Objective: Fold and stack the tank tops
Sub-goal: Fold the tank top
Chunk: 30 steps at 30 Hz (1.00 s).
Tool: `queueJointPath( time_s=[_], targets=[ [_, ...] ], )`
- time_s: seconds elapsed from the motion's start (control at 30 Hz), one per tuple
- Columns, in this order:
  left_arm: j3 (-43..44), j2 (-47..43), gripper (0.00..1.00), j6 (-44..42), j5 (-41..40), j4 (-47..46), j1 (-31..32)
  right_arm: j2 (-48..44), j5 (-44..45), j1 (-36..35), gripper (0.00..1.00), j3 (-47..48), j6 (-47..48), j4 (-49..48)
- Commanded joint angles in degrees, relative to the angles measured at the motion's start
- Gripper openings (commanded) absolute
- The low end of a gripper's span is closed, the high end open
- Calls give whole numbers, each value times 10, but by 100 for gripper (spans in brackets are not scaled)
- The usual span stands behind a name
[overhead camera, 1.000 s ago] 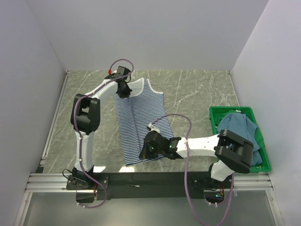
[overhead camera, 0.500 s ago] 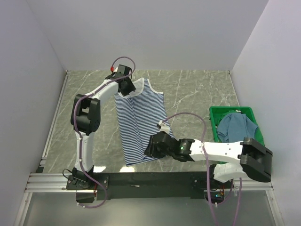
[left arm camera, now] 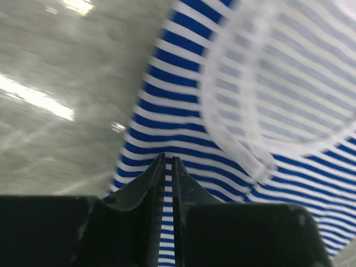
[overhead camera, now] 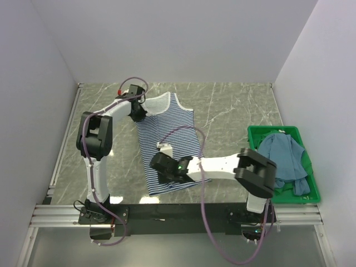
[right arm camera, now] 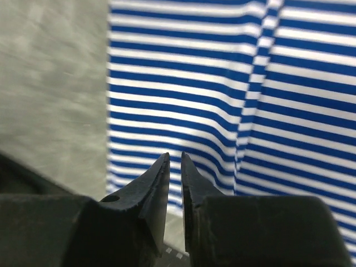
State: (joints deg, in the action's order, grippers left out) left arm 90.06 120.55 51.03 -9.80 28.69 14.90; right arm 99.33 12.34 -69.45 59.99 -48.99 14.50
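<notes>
The left hand [left arm camera: 168, 161] hovered nearly closed over the striped tank top [overhead camera: 169, 130] near its neck trim, while the right hand [right arm camera: 174, 158] hung nearly closed over the hem, grip unclear.

My left gripper [left arm camera: 168, 161] reaches far forward, my right gripper [right arm camera: 174, 158] stretches leftward, low; both pinched nearly closed

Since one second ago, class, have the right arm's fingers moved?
Yes. The right arm's fingers moved left across the navy-and-white striped cloth tank top, away from the rigid green plastic crate.
</notes>
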Motion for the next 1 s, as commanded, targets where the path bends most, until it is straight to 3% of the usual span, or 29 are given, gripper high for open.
queueJointPath(
  time_s=[0.0,0.4,0.67,0.77,0.87,0.97],
  targets=[
    [-3,-8,15,-5,-1,-14,-19,51,-4,-20,20,56,37,15],
    [90,70,17,-66,46,-1,-72,185,-108,-28,18,238,43,-37],
    [192,62,33,-95,89,14,-77,112,-70,-5,20,235,59,-51],
    [171,22,44,-86,107,-12,-76,42,-62,30,27,192,55,-45],
    [147,-18,51,-79,109,-15,-64,-32,-72,115,37,134,63,-40],
    [110,-58,52,-69,100,-6,-30,-80,-88,223,42,99,93,-20]
  ],
)
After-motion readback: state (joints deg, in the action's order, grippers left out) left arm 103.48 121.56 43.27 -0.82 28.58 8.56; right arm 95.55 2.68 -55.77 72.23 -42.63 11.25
